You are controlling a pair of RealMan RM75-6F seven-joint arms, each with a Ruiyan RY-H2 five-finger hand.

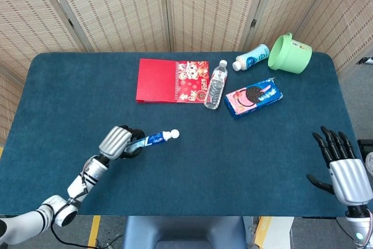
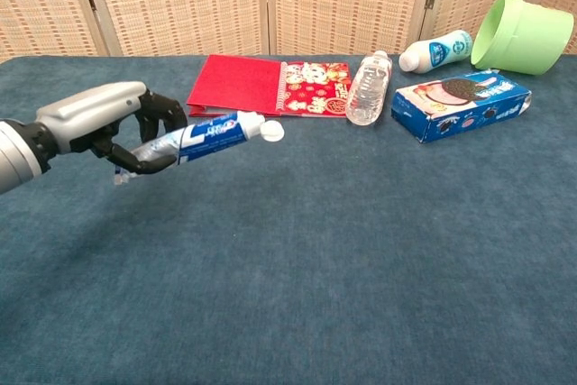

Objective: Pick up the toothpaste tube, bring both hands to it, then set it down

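My left hand (image 1: 116,141) (image 2: 108,123) grips the flat tail end of a blue and white toothpaste tube (image 1: 154,139) (image 2: 212,132). The tube is lifted off the blue table, its white cap (image 2: 272,131) pointing right and slightly up. My right hand (image 1: 341,167) hovers at the table's front right edge with fingers spread and nothing in it; only the head view shows it.
At the back lie a red booklet (image 1: 172,80) (image 2: 270,87), a clear water bottle (image 1: 216,84) (image 2: 368,89), a blue cookie box (image 1: 254,97) (image 2: 460,105), a small white bottle (image 1: 252,57) (image 2: 436,50) and a tipped green cup (image 1: 289,53) (image 2: 525,33).
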